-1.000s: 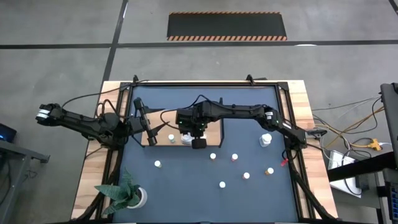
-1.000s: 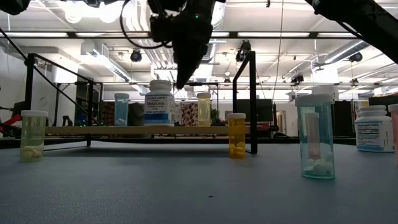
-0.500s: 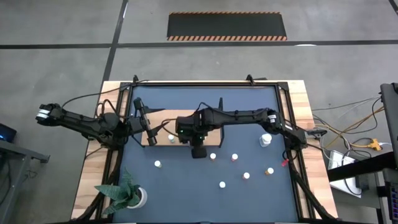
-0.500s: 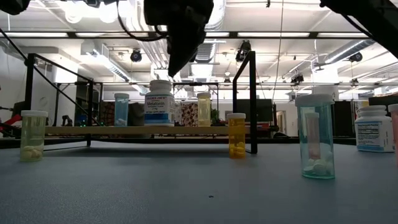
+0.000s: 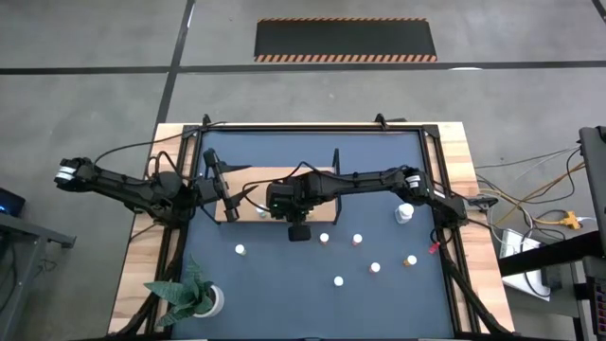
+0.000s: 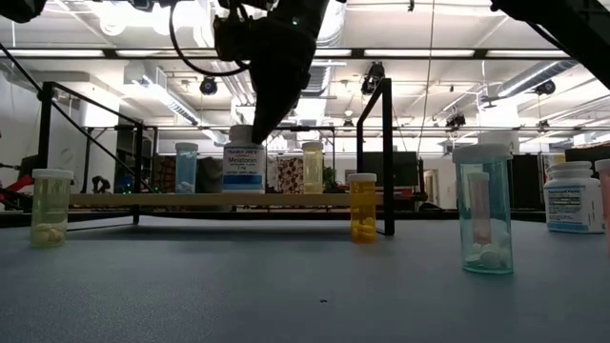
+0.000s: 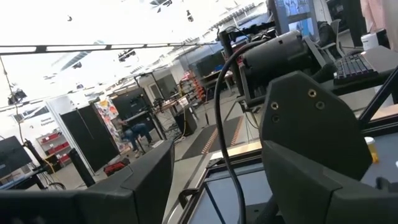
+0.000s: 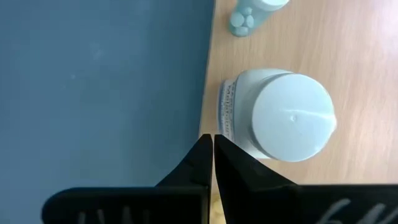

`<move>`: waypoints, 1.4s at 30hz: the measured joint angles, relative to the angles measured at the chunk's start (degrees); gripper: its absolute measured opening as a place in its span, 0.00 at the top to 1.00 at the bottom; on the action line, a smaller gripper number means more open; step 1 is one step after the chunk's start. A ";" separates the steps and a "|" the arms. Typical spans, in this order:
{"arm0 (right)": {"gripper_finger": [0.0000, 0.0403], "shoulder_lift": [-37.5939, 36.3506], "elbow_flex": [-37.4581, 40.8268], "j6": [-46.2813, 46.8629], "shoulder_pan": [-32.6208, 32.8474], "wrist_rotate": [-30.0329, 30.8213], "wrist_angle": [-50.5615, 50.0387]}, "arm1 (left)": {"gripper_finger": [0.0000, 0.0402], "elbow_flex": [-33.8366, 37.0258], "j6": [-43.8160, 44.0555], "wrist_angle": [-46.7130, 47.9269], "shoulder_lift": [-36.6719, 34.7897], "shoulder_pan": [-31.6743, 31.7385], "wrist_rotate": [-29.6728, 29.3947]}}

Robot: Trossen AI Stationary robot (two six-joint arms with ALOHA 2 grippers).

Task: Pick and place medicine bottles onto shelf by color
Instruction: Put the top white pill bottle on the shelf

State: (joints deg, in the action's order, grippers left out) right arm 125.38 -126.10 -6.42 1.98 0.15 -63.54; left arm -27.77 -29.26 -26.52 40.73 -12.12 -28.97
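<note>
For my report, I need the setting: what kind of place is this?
Probably a robotics lab or workshop hall: concrete floor with a hazard-striped mat, exposed ceiling lights and ducts, desks with monitors behind the table.

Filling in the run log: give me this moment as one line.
right hand: shut, empty, beside large white bottle | bottle: upright on shelf near its edge | left hand: idle at table's left side

dark blue tabletop: light-brown wooden shelf board with black metal frame ends, scattered small capped bottles, white pot with green plant at near-left corner | shelf: large white labelled bottle, two small bottles beside it
</note>
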 joint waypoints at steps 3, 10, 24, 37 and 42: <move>0.98 0.00 0.00 -0.18 0.02 -0.01 -0.01 | 0.44 0.00 0.00 0.01 0.00 0.00 0.00; 0.98 -3.83 0.00 -1.41 -0.47 -0.13 -6.22 | 0.44 0.00 0.95 0.37 0.63 -0.01 0.00; 0.98 -31.86 20.66 0.38 1.96 0.29 3.22 | 0.51 -8.10 9.19 8.73 13.15 0.02 0.00; 0.98 -60.38 54.39 2.28 9.64 6.75 26.91 | 0.52 -21.72 23.21 31.17 22.58 1.92 -0.08; 0.98 -65.86 61.66 0.44 11.47 7.57 33.91 | 0.57 -32.69 28.96 55.84 29.88 6.60 3.29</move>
State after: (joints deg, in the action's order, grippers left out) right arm 59.52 -64.44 -5.97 13.45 7.73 -29.63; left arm -60.45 -0.30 29.32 70.61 -5.52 -25.68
